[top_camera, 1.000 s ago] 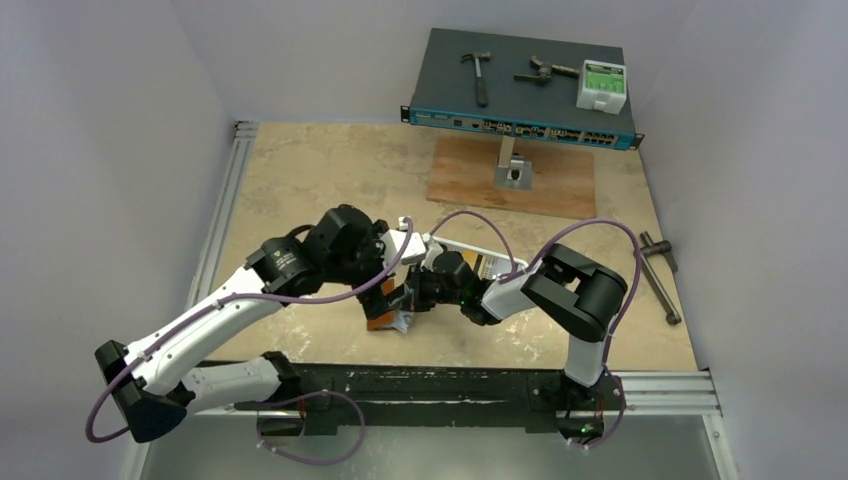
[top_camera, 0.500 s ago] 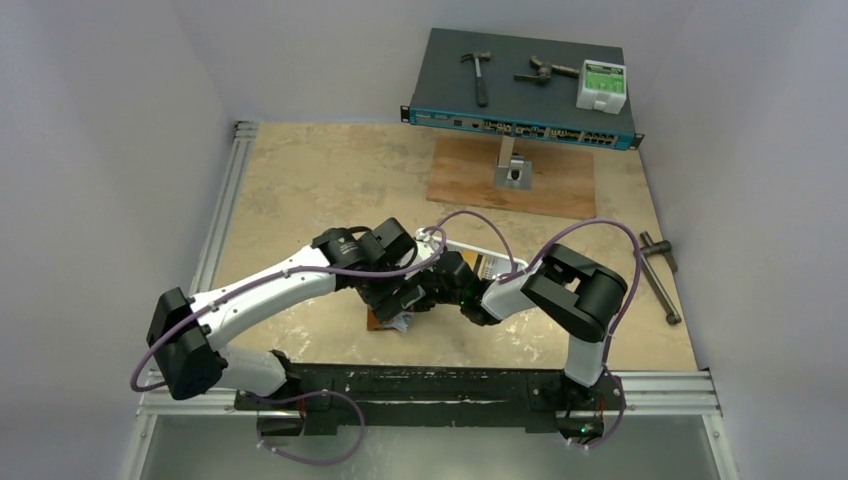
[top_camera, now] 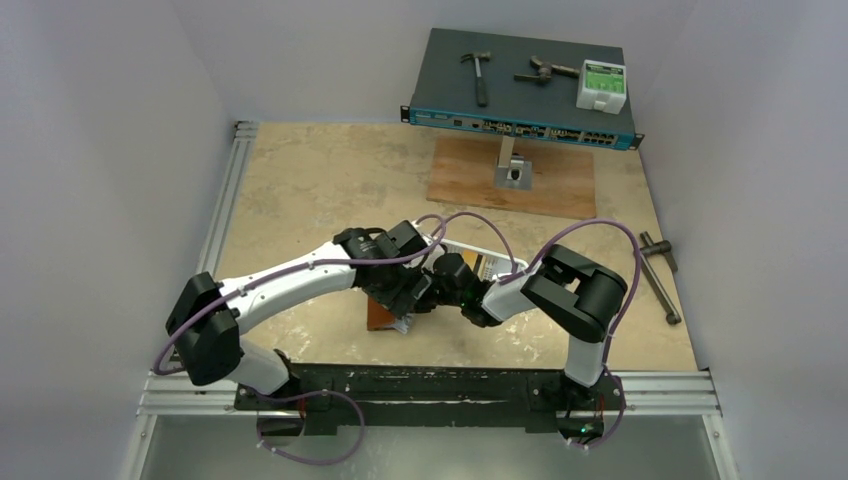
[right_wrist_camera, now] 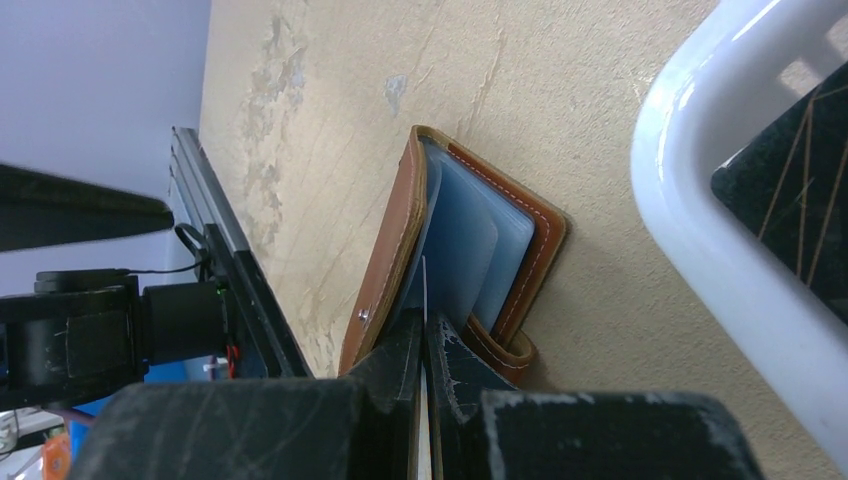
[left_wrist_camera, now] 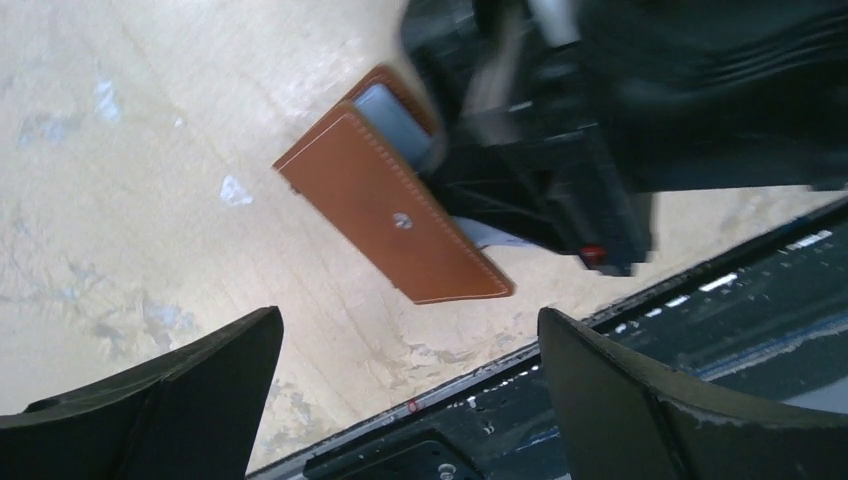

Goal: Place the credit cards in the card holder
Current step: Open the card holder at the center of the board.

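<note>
— Right wrist view: where's the card holder [right_wrist_camera: 395, 250]?
— Open on the table [right_wrist_camera: 330, 120], just beside the white tray [right_wrist_camera: 700, 200] holding a black card [right_wrist_camera: 790, 180]. Right gripper [right_wrist_camera: 424, 335] pinches a card [right_wrist_camera: 423, 285] edge-on; left gripper [left_wrist_camera: 408, 330] hangs above, fingers [left_wrist_camera: 150, 400] spread.

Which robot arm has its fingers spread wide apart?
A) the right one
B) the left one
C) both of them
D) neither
B: the left fingers stand far apart above the brown card holder, while the right fingers are squeezed together on what looks like a thin pale card, seen edge-on, at the holder's opening.
</note>
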Action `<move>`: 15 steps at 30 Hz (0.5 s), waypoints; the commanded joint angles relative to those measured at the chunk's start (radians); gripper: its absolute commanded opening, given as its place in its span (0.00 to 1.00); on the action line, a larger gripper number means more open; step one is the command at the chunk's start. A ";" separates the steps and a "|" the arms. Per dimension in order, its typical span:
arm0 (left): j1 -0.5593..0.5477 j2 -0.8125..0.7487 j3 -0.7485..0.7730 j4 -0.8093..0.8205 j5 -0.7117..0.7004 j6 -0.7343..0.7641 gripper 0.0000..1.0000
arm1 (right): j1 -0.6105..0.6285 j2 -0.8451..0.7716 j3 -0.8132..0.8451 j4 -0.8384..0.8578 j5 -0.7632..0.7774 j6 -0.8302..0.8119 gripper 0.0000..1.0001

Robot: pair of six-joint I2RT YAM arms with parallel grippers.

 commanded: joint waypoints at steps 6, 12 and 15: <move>0.202 -0.137 -0.233 0.164 0.303 -0.101 0.53 | 0.004 0.036 0.008 0.002 0.016 -0.026 0.00; 0.206 -0.216 -0.257 0.222 0.296 -0.010 1.00 | 0.004 0.030 0.020 -0.023 0.026 -0.034 0.00; 0.238 -0.277 -0.283 0.223 0.287 -0.007 1.00 | 0.004 0.037 0.029 -0.031 0.024 -0.036 0.00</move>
